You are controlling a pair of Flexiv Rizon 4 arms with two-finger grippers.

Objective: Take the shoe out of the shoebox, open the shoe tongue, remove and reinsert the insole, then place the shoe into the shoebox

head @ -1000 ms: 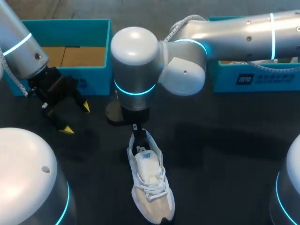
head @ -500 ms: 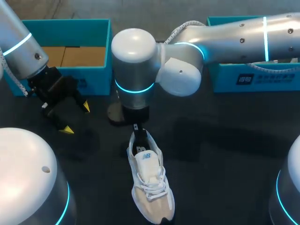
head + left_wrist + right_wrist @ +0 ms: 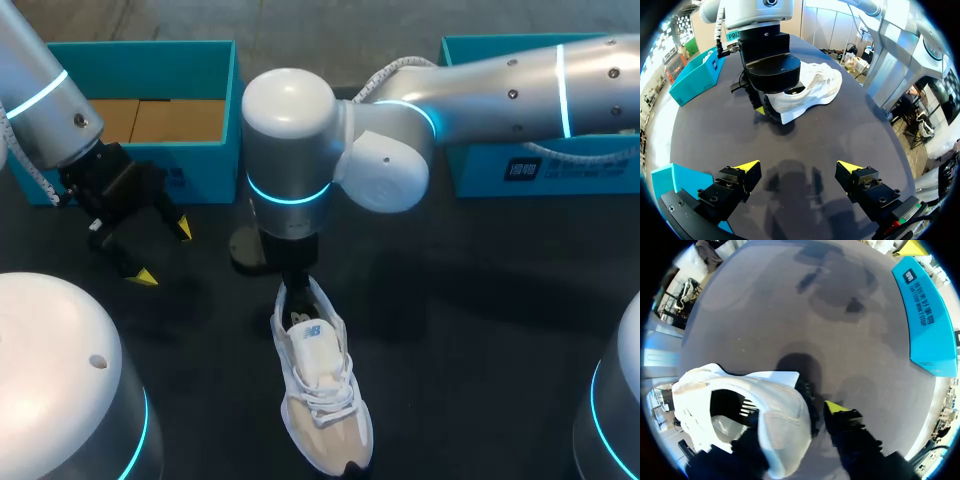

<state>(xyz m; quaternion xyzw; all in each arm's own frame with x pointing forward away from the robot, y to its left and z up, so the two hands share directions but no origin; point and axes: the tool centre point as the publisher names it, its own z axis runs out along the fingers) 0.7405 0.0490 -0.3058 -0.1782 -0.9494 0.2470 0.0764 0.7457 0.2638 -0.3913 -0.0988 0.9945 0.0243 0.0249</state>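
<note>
Right tool [image 3: 293, 283] is down at the heel of the shoe [image 3: 320, 390] on the table [image 3: 480, 330] (can't tell if it's clamped), left tool [image 3: 798, 166] hangs open; shoe's probably light and floppy, grab the stiffer heel.

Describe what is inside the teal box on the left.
Only brown cardboard shows inside the teal box. Its near wall hides the front of the floor, and the left arm covers one corner.
</note>
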